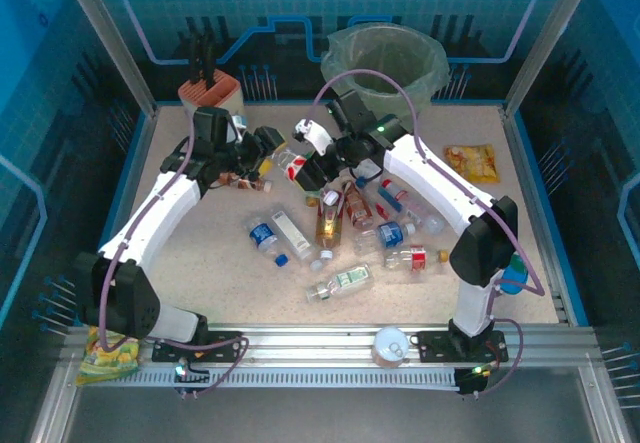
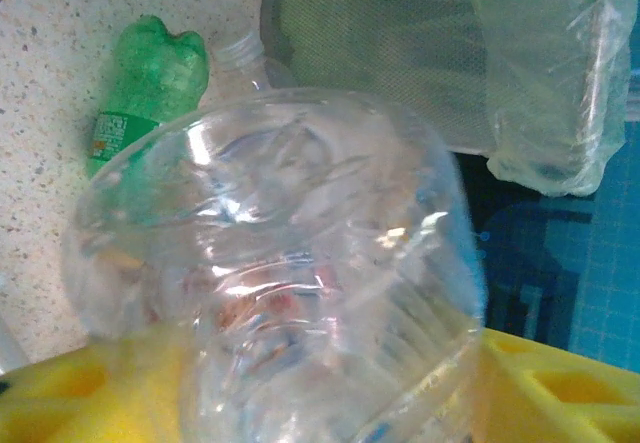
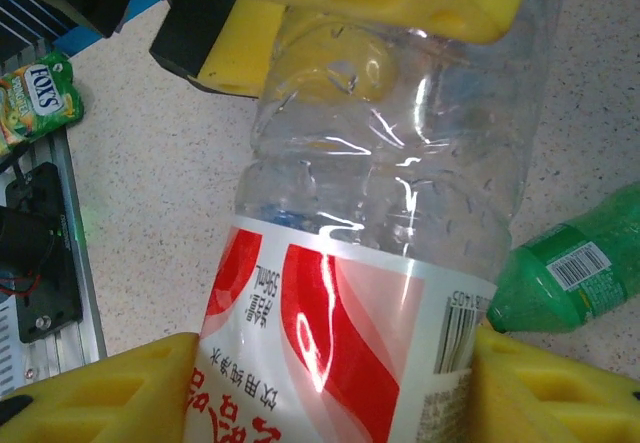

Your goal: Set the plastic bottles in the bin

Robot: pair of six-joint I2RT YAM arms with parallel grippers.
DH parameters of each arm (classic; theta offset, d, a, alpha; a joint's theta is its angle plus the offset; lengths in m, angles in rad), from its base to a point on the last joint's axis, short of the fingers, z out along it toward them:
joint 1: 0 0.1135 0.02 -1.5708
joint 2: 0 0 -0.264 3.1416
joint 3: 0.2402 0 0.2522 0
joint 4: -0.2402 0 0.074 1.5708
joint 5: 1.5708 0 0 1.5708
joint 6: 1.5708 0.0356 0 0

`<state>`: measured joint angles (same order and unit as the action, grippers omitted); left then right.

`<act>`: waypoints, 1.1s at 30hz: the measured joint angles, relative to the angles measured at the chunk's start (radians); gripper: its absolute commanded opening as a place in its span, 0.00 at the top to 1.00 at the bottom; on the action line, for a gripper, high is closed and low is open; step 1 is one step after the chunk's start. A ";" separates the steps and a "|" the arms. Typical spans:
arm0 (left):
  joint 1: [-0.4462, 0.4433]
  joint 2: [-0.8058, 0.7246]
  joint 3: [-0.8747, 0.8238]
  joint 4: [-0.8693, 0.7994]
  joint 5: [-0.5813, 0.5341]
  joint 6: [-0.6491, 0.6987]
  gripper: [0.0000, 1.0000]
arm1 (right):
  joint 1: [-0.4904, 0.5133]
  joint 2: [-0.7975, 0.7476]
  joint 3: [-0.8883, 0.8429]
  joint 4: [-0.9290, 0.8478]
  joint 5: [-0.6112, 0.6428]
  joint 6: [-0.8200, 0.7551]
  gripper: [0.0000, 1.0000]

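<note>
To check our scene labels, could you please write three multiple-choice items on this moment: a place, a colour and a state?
1. Where is the bin? A) between the arm bases B) far edge of the table, right of the knife block C) left edge
2. Label on the bottle in the right gripper? A) blue B) red and white C) yellow
3. That bottle is: A) in the bin B) lying untouched C) between yellow fingers
B, seen from above; B, clear in the right wrist view; C, fingers flank both sides.
</note>
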<state>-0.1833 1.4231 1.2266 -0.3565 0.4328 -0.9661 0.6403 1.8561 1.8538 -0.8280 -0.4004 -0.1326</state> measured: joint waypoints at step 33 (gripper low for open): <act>0.041 -0.247 -0.281 -0.175 -0.239 0.035 0.08 | -0.468 0.427 0.785 0.007 0.421 0.160 0.57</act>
<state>-0.1421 1.1763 0.9459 -0.5320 0.1940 -0.9314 0.1722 2.2829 2.6385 -0.8207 0.0204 0.0273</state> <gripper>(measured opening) 0.917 0.512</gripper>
